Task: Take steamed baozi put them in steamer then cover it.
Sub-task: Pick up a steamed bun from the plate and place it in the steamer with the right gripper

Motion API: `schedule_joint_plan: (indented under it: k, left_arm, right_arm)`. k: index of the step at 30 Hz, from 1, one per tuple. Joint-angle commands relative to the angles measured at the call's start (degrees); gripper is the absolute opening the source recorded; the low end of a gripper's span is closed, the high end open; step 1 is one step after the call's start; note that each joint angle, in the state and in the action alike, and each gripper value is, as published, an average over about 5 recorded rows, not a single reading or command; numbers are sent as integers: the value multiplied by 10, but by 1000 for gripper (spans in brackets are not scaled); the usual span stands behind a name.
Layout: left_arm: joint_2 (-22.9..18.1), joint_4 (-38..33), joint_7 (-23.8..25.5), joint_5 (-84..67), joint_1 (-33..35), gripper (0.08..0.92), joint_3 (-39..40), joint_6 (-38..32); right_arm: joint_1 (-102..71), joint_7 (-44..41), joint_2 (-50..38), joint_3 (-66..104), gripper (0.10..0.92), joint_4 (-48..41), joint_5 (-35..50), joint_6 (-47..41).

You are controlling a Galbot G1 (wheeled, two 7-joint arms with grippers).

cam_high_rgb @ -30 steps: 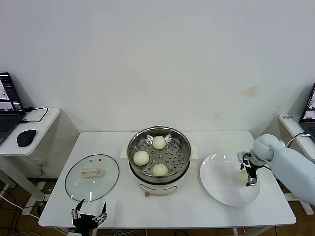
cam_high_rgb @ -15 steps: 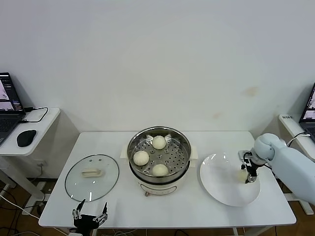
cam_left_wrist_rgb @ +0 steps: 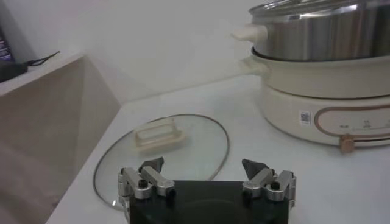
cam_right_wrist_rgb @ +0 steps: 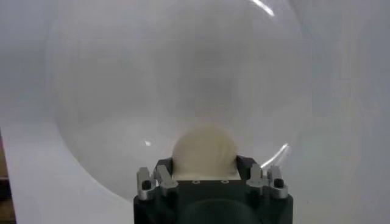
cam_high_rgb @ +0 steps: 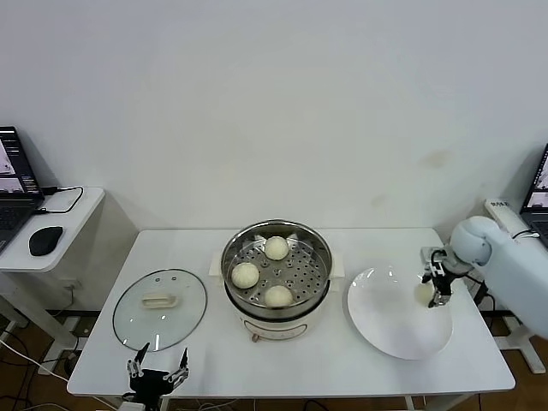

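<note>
Buns fill three steamer spots; your right gripper clamps the fourth bun, left gripper gapes empty, lid awaits.

This looks like a robotics lab or test room set up as a mock kitchen. A plain white worktop stands against a bare white wall, carrying only a steamer, a glass lid and a white plate. Side desks at far left and far right hold open laptops, a mouse and cables.
</note>
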Motion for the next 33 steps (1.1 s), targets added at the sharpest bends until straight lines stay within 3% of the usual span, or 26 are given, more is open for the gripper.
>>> schedule_joint_plan:
  k: [1, 8, 16, 33]
  left_arm:
    - [3, -9, 0, 3, -2, 823, -5, 4]
    - [3, -13, -4, 29, -5, 823, -11, 0]
    - [2, -22, -6, 20, -14, 823, -10, -3]
    - [0, -35, -5, -2, -25, 823, -7, -1]
  right_arm:
    - [212, -18, 12, -154, 636, 74, 164, -51]
    - [331, -19, 115, -246, 636, 48, 277, -100]
    - [398, -18, 219, -318, 644, 13, 341, -130]
    - [363, -3, 333, -361, 645, -46, 354, -157]
